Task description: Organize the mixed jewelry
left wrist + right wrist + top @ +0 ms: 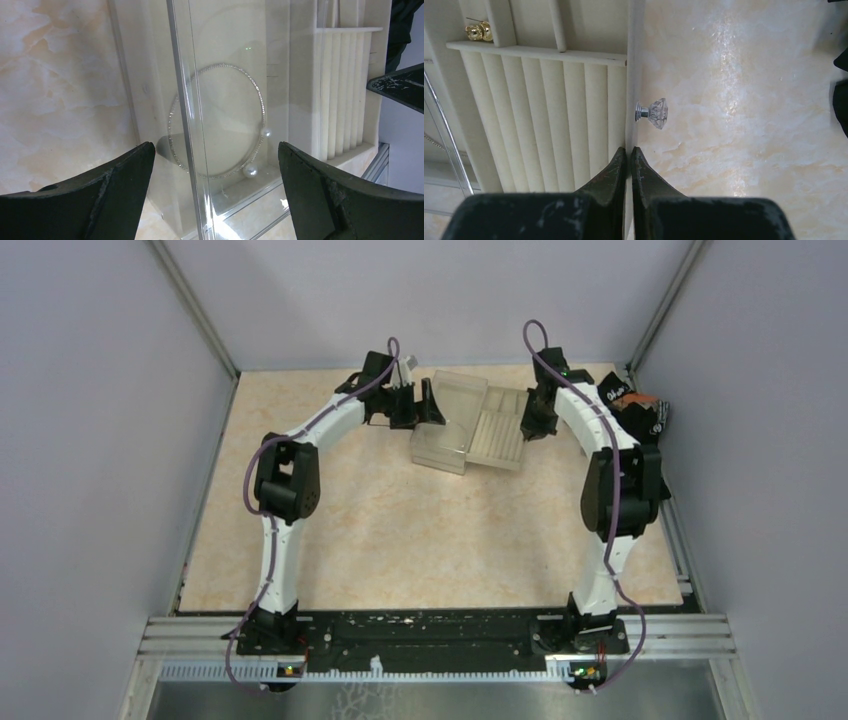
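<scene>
A thin silvery loop (218, 122) with two small pearls at its ends lies in a compartment of the beige tray (375, 100), seen through the clear top of the jewelry box. My left gripper (215, 147) is open, with the clear box's edge between its jaws and touching neither. It sits at the tray's left side (425, 405). My right gripper (629, 150) is shut on the tray's right wall (630, 75), just below a crystal knob (655, 112). A tiny gold piece (479, 31) sits in a far compartment. The ridged ring rolls (544, 115) hold nothing.
The tray (500, 435) and its clear box (445, 425) stand at the back centre of the marbled table (400, 530). A black cloth heap (635, 410) lies at the back right, also showing at the right wrist view's edge (841, 100). Grey walls enclose the table.
</scene>
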You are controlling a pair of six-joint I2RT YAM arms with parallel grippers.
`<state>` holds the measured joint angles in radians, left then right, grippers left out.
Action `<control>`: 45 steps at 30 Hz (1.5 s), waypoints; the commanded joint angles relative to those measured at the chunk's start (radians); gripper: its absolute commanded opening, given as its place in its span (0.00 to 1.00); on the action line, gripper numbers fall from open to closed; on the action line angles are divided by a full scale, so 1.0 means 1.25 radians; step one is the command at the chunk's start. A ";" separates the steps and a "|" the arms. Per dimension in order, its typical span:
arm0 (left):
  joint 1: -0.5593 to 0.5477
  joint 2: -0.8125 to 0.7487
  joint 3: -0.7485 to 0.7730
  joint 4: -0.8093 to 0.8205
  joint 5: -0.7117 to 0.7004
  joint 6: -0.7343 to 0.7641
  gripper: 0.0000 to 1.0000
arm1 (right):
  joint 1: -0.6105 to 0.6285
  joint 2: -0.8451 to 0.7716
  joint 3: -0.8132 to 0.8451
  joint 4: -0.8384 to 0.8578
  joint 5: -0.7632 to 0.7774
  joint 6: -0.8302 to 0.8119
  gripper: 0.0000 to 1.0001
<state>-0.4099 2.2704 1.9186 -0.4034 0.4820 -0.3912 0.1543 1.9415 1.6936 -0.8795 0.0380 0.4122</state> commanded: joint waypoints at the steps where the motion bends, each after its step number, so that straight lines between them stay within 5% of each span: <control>1: -0.003 -0.008 -0.038 0.013 0.028 0.000 0.99 | 0.013 -0.084 -0.005 0.034 -0.046 -0.001 0.00; 21: -0.003 -0.063 -0.105 0.010 0.044 0.026 0.99 | 0.027 -0.105 -0.045 0.106 -0.126 -0.028 0.00; 45: -0.017 -0.058 -0.080 0.046 0.112 -0.011 0.99 | 0.164 0.002 -0.024 0.275 -0.202 0.135 0.00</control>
<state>-0.4046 2.2192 1.8034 -0.3679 0.5594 -0.3946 0.3073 1.9430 1.6230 -0.6655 -0.0910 0.5156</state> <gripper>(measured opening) 0.987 0.011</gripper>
